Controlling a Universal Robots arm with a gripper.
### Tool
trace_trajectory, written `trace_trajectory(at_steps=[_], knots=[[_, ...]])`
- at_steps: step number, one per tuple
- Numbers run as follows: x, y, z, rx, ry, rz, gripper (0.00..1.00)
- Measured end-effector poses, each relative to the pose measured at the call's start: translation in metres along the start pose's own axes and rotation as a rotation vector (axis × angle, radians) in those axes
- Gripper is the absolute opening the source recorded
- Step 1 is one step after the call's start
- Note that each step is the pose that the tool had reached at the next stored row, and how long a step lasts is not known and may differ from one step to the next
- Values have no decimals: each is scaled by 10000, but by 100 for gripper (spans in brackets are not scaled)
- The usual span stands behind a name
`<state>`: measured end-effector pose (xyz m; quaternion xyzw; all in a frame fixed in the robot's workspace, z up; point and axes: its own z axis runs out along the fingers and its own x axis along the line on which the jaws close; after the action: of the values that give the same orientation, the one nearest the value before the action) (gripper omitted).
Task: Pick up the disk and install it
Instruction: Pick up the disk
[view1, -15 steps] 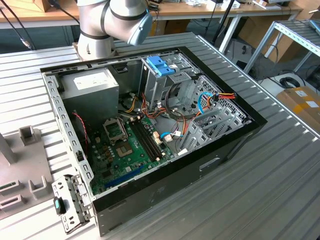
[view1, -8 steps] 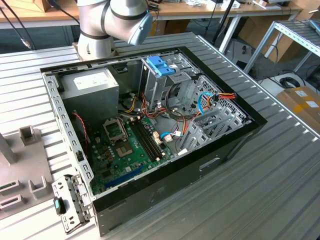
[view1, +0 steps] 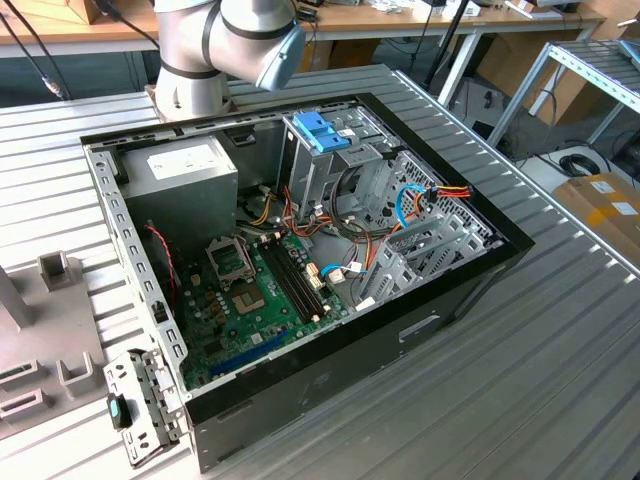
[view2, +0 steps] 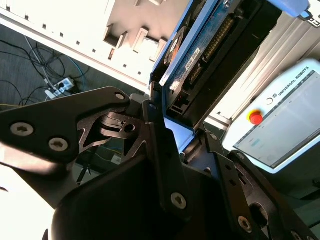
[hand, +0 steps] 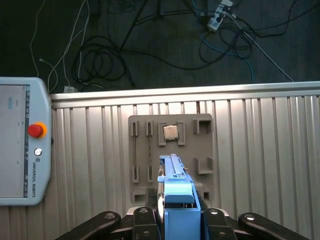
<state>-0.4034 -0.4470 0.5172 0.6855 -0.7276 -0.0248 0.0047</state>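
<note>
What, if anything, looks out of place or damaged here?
Nothing looks damaged or spilled. The disk stands on edge, clamped in the gripper. A loose metal bracket lies on the table outside the open computer case, by its corner.

We are seeing a ribbed metal table (view1: 560, 350). An open computer box (view1: 400, 330) is sitting on it. A grey tray (hand: 190, 150) and a screen pad (hand: 22, 145) are lying side by side there.

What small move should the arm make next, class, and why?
Probably carry the disk toward the open computer case. The jaws are shut on it, and it hangs over the grey tray, away from the case's drive cage.
</note>
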Motion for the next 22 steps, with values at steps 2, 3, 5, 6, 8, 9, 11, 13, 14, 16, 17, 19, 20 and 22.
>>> trace_trajectory(at_steps=[2, 3, 5, 6, 8, 9, 11, 13, 14, 16, 17, 19, 20, 22], knots=[[0, -20, -1, -1, 1, 0, 37], [-1, -27, -2, -1, 1, 0, 37], [-2, -38, -2, -1, 1, 0, 37], [-2, -45, -2, -1, 1, 0, 37], [-3, -63, -2, 0, 1, 0, 37], [-3, -68, -2, -1, 1, 0, 37], [-3, -79, -3, -1, 1, 0, 37], [-4, -90, -3, -1, 1, 0, 37], [-4, -95, -3, -1, 1, 0, 37], [-4, -108, -3, -1, 1, 0, 37], [-5, -121, -4, -1, 1, 0, 37], [-6, -149, -5, -1, 1, 0, 37], [-7, -156, -5, -1, 1, 0, 37], [-7, -175, -5, -1, 1, 1, 37]])
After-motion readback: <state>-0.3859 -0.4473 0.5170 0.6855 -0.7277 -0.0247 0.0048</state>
